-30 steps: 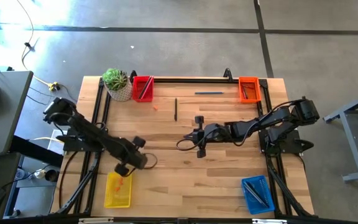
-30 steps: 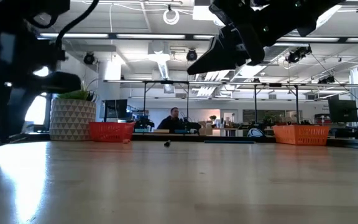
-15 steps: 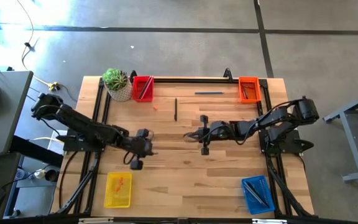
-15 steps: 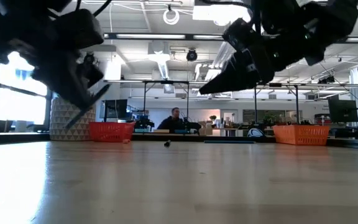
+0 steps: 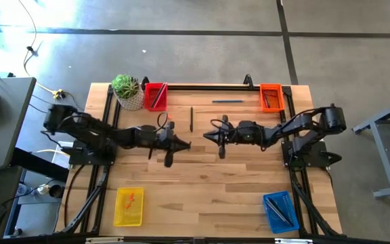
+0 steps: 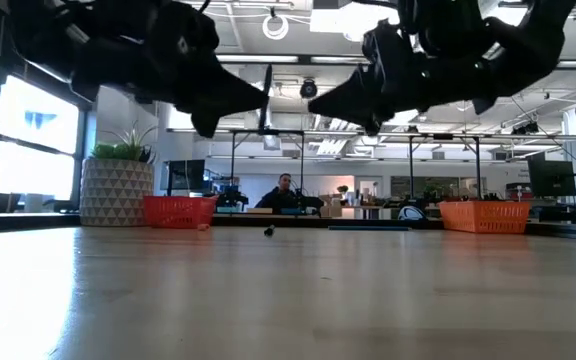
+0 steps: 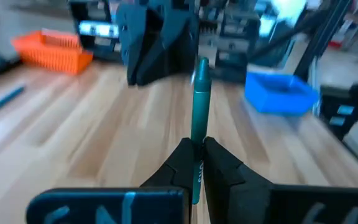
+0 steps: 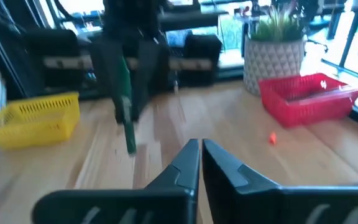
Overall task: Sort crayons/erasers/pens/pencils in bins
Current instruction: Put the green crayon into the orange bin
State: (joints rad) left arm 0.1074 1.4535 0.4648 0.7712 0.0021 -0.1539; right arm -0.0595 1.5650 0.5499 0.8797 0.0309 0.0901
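Observation:
My left gripper (image 5: 181,144) is over the table's middle, shut on a teal-green pen (image 7: 199,93), which also shows in the right wrist view (image 8: 127,121) and the low view (image 6: 266,95). My right gripper (image 5: 206,135) faces it a short way to the right, shut and empty (image 8: 201,149). A red-orange crayon (image 5: 169,116), a black pen (image 5: 191,119) and a blue pencil (image 5: 227,102) lie flat on the far part of the table. The red bin (image 5: 156,96), orange bin (image 5: 271,97), yellow bin (image 5: 128,207) and blue bin (image 5: 279,211) stand near the corners. My left gripper pinches the pen between its two fingers near the middle of the shaft (image 7: 197,163). The fingers come level, pointing toward the table's right. The pen is lifted clear of the table and stands roughly upright in the low view.
A white pot with a green plant (image 5: 127,91) stands left of the red bin. The two grippers are close together over the table's middle. The bins hold a few sticks. A person sits in the room beyond the far edge (image 6: 282,190).
My left gripper has gone from above the yellow bin toward the table's far edge and right, up to the middle, carrying the pen, and has turned toward the right arm. My right gripper has moved a little toward the far edge.

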